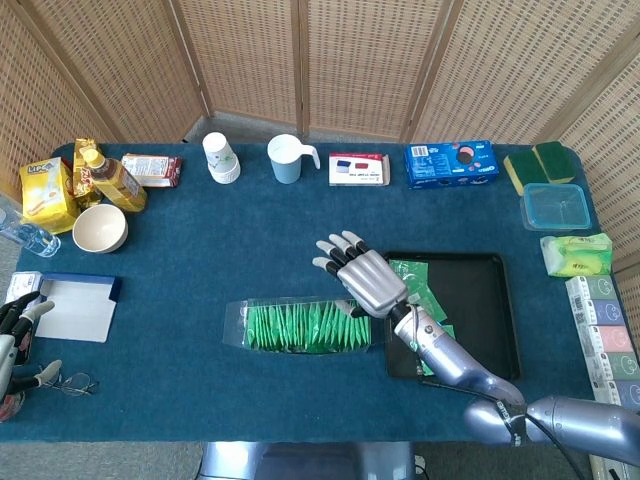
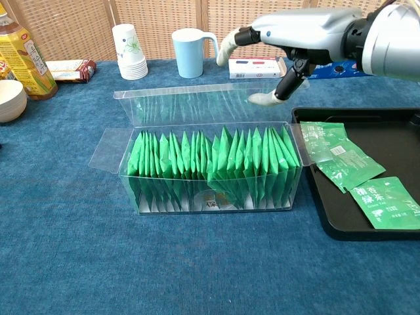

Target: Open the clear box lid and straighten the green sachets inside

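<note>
The clear box (image 2: 210, 190) (image 1: 305, 326) lies mid-table, packed with a row of upright green sachets (image 2: 213, 161); a few near the middle lean and sit lower. Its lid (image 2: 197, 105) is swung up and stands behind the box, with a side flap (image 2: 105, 149) folded out at the left. My right hand (image 2: 289, 33) (image 1: 362, 280) hovers over the box's right end with fingers spread, and its thumb tip touches the lid's upper right edge. It holds nothing. My left hand (image 1: 14, 335) hangs by the table's near left corner, empty, far from the box.
A black tray (image 2: 394, 117) with loose green sachets (image 2: 341, 157) sits just right of the box. Paper cups (image 2: 128, 52), a blue mug (image 2: 190, 52), a bottle (image 2: 20, 59), a bowl (image 2: 10, 98) and snack boxes line the far and left edges.
</note>
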`<state>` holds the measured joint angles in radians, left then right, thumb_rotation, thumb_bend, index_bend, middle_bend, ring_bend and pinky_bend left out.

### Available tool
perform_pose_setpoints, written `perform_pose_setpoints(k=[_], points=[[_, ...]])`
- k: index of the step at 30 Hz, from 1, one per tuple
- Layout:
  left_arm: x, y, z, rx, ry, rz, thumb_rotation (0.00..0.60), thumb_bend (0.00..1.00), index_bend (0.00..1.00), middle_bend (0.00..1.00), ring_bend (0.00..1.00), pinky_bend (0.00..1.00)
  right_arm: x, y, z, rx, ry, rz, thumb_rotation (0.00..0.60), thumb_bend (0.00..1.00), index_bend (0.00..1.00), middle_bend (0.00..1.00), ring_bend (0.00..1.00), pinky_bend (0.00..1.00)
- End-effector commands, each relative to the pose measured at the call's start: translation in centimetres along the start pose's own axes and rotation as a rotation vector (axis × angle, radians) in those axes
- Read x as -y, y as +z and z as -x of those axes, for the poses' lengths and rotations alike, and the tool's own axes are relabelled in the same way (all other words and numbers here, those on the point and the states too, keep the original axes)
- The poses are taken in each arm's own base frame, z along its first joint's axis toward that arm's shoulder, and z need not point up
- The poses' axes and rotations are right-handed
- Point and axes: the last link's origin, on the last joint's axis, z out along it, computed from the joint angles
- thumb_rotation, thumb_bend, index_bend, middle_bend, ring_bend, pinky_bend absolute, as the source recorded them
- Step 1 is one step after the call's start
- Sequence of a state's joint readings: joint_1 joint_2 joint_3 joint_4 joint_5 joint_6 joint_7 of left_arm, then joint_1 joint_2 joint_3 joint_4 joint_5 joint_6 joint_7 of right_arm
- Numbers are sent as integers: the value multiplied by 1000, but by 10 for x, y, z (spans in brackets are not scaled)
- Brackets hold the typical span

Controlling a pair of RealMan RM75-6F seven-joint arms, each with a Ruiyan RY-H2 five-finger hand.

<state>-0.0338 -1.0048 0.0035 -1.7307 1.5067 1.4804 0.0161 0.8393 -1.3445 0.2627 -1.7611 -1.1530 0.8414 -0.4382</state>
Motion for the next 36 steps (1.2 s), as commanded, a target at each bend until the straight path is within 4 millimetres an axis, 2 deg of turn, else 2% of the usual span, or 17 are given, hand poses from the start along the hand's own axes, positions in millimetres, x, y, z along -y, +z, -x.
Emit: perform_pose_setpoints(k=[1, 4, 11, 21, 29, 32, 36], points=[[1, 0, 0, -4, -4, -1, 596, 162, 187, 108, 126, 332, -6, 8, -4, 50, -5, 16, 557, 472, 228, 83, 12, 0], [1, 0, 0, -5, -4, 0, 596, 162, 187, 108, 126, 332, -8, 12, -6, 82, -2, 29, 578, 535, 306, 83, 21, 0], [2, 0, 0, -10, -8, 2, 596, 163, 187, 107, 126, 332, -9, 20, -13, 88, 25, 51, 600, 606, 457, 140, 67, 0], [0, 2, 0, -12, -9, 12, 598, 162, 187, 107, 126, 332, -13, 30, -20, 85, 42, 84, 600, 615, 567, 213, 101, 0], [2, 1, 0, -9, -9, 6, 597, 162, 187, 106, 125, 332, -22, 39, -18, 137, 69, 149, 600, 616, 557, 215, 101, 0], [1, 1, 0, -10, -9, 7, 596, 163, 187, 106, 125, 332, -25, 41, -17, 153, 66, 174, 600, 614, 497, 177, 101, 0], [1, 2, 0, -10, -8, 9, 598, 163, 187, 106, 125, 332, -27, 44, -15, 164, 58, 203, 600, 612, 355, 114, 100, 0]])
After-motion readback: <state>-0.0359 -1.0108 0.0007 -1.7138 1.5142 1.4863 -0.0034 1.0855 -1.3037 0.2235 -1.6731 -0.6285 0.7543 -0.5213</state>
